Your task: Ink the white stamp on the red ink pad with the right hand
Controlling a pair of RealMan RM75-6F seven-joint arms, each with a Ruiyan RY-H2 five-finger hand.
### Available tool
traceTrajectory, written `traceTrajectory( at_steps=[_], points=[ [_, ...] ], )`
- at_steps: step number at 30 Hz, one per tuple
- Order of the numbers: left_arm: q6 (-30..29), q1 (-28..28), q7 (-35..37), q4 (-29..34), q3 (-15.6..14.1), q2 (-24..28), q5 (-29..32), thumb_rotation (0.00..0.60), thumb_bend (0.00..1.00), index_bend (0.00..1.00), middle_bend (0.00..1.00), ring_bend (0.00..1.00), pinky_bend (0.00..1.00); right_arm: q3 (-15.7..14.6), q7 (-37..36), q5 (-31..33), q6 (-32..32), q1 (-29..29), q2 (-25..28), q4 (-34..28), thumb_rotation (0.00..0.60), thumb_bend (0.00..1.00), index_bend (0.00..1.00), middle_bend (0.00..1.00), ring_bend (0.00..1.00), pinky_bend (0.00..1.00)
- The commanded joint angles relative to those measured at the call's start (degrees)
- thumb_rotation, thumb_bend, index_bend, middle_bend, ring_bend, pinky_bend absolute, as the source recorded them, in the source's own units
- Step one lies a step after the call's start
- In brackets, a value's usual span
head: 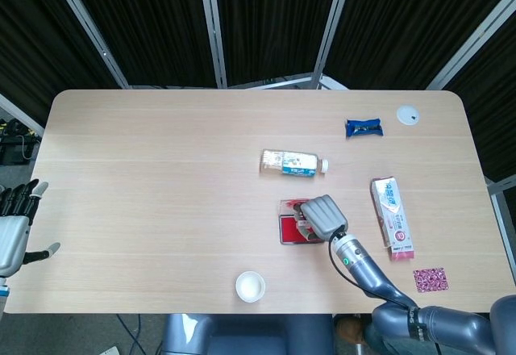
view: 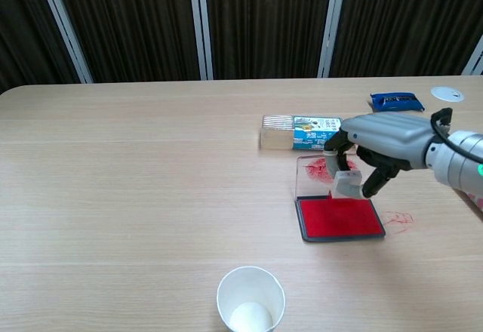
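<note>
The red ink pad (view: 339, 218) lies open in its dark tray, its clear lid (view: 311, 175) folded back behind it. My right hand (view: 385, 147) hovers over the pad's far edge and pinches the white stamp (view: 346, 183) between thumb and fingers, just above the red surface. In the head view that right hand (head: 322, 217) covers most of the ink pad (head: 288, 228), hiding the stamp. My left hand (head: 14, 226) hovers at the table's left edge, fingers spread, holding nothing.
A bottle lying on its side (head: 293, 162) sits just behind the pad. A paper cup (view: 250, 303) stands at the front edge. To the right lie a toothpaste box (head: 392, 216), a blue packet (head: 364, 128), a white lid (head: 408, 115) and a pink patterned square (head: 430, 279).
</note>
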State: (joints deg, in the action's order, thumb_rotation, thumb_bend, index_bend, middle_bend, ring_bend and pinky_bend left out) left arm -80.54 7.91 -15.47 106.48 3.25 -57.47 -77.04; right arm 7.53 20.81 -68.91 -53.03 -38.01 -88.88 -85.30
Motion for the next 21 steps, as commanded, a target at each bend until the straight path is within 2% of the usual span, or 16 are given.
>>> traceTrajectory(
  at_steps=[1,8,21],
  points=[
    [-0.11,-0.06,0.11,0.1,-0.05,0.07,-0.16,0.6,0.0,0.0,0.0,0.0,0.0,0.74,-1.19,0.38,-0.68,0.5,2.74,-2.14,0.6,0.38,0.52,0.56,0.86,0.96],
    [-0.52,-0.29,0.31,0.31,-0.28,0.23,-0.8,0.6,0.0,0.0,0.0,0.0,0.0,-0.69,-3.48,0.79,-1.04,2.4,5.77,-0.63,0.6,0.38,0.52,0.56,0.86,0.96],
    [-0.36,-0.13,-1.02,0.7,-0.48,-0.3,-0.92,0.6,0.0,0.0,0.0,0.0,0.0,-3.67,-8.9,-0.64,-0.33,4.85,3.87,8.09,0.6,0.38,0.52,0.56,0.86,0.96]
  ],
)
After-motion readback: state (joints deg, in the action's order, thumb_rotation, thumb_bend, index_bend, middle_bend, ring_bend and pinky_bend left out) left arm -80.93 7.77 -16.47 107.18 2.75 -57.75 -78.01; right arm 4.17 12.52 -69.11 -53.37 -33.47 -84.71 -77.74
